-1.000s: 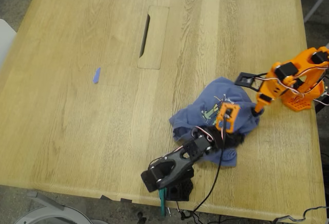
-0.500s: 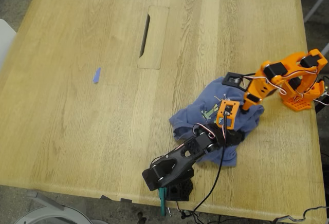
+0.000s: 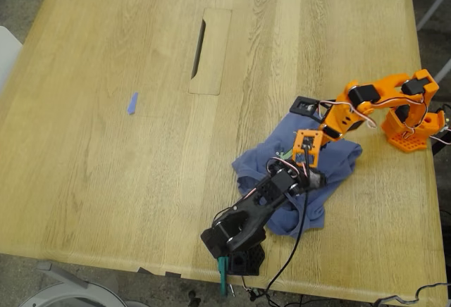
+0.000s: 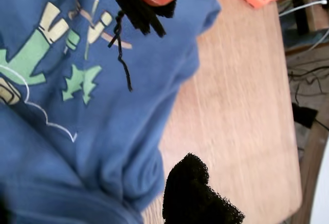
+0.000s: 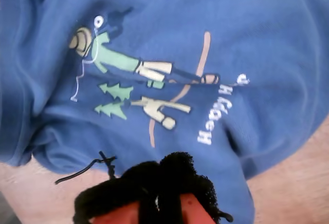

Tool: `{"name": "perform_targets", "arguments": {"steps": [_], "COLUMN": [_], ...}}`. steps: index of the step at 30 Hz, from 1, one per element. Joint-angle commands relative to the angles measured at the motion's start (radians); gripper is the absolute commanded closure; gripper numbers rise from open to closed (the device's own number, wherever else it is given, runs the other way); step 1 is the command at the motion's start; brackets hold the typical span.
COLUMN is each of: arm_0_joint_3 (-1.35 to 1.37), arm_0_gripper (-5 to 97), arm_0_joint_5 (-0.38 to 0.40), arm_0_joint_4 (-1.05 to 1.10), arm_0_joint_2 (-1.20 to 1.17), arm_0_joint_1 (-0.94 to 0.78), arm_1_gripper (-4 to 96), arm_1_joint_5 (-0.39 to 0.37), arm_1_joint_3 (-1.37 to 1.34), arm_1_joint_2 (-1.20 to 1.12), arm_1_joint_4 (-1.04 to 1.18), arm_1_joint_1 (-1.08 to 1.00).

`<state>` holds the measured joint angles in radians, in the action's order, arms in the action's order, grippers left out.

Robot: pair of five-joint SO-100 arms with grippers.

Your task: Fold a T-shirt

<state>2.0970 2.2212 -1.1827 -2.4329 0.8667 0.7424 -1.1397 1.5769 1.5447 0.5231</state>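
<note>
The blue-purple T-shirt (image 3: 342, 160) lies crumpled on the wooden table toward the exterior view's right, its cartoon print (image 5: 128, 64) facing up. The black arm carries my first gripper (image 3: 310, 166). It hangs open over the shirt's middle, its two black jaws set wide apart. In the first wrist view its foam pads (image 4: 195, 193) frame the shirt (image 4: 103, 131) and the bare table beside it. The orange arm reaches in from the exterior view's right. Its second gripper (image 3: 326, 132) sits just above the shirt's far part (image 5: 257, 39), and its foam pads (image 5: 154, 183) look pressed together with no cloth between them.
A tiny blue strip (image 3: 132, 103) lies toward the exterior view's left. A slotted wooden panel (image 3: 210, 50) is set into the table's middle. The orange arm's base (image 3: 410, 129) stands near the table's edge on the exterior view's right. Cables (image 3: 292, 289) hang over the near edge.
The orange arm has stretched toward the exterior view's left, bringing its gripper over the shirt. The black arm's gripper has shifted slightly farther over the cloth. The shirt's far part looks much the same.
</note>
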Motion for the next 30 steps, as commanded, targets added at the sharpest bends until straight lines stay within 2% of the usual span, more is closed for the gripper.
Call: {"name": "perform_targets", "arguments": {"steps": [1,2,6,11,17,24,30], "arm_0_joint_3": [0.064,0.1,0.219,0.324,0.407,0.442,0.453], "arm_0_gripper": [77,83,92,92,91,91,90], "arm_0_joint_5": [-0.038,-0.032,-0.035,-0.061,-0.1,-0.117,-0.118], "arm_0_joint_4": [0.13,0.152,0.23,0.299,0.354,0.359,0.351], "arm_0_joint_2": [-0.005,-0.005,-0.02,-0.041,-0.049,-0.052,-0.046], "arm_0_joint_1": [-0.084,-0.106,-0.175,-0.279,-0.448,-0.647,-0.807], "arm_1_gripper": [91.2,91.2,91.2,91.2,91.2,91.2,91.2], "arm_1_joint_5": [0.005,0.0,-0.003,-0.012,-0.055,-0.098,-0.137], "arm_1_joint_3": [-0.02,-0.043,-0.115,-0.19,-0.463,-0.828,-1.026], "arm_1_joint_2": [-0.003,-0.008,-0.021,-0.031,0.052,0.235,0.419], "arm_1_joint_4": [-0.066,-0.1,-0.19,-0.241,-0.371,-0.485,-0.469], "arm_1_joint_1": [0.003,0.008,0.009,0.005,0.008,0.006,0.038]}}
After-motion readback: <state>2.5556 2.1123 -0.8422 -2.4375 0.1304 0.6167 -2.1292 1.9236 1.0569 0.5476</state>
